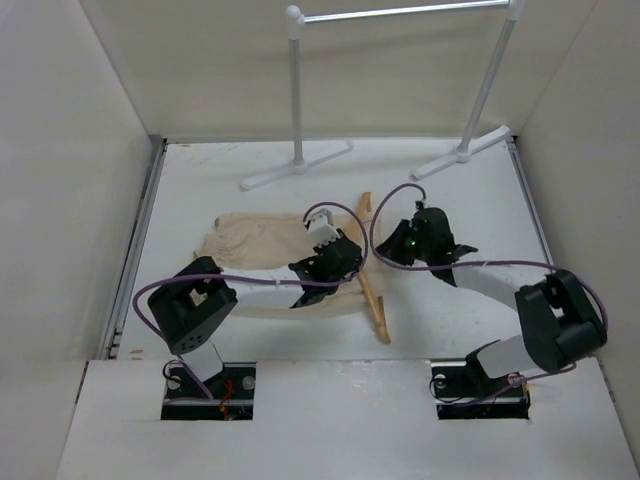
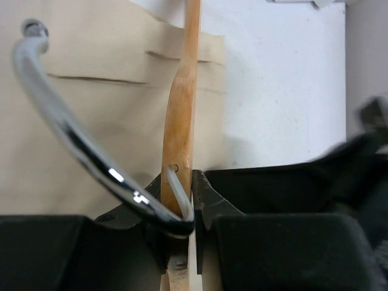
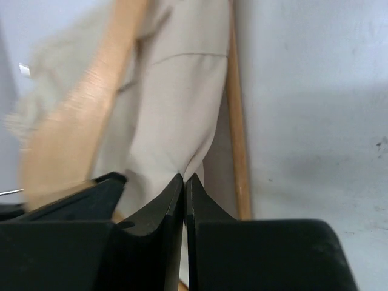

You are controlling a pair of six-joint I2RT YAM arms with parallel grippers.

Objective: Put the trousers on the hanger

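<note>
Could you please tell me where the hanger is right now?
In the top view the hanger lies mid-table at the right edge of the trousers, between the left gripper, clamped on it near its hook, and the right gripper.

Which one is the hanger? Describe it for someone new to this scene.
In front of the white garment rack, mid-table, lie the beige trousers. The hanger runs along their right edge: the only tan wooden piece, with a chrome hook.

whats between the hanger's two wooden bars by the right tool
The trousers: their beige cloth fills the gap between the bars of the hanger, and the right tool is shut on a fold of it. The right wrist view shows this.
</note>
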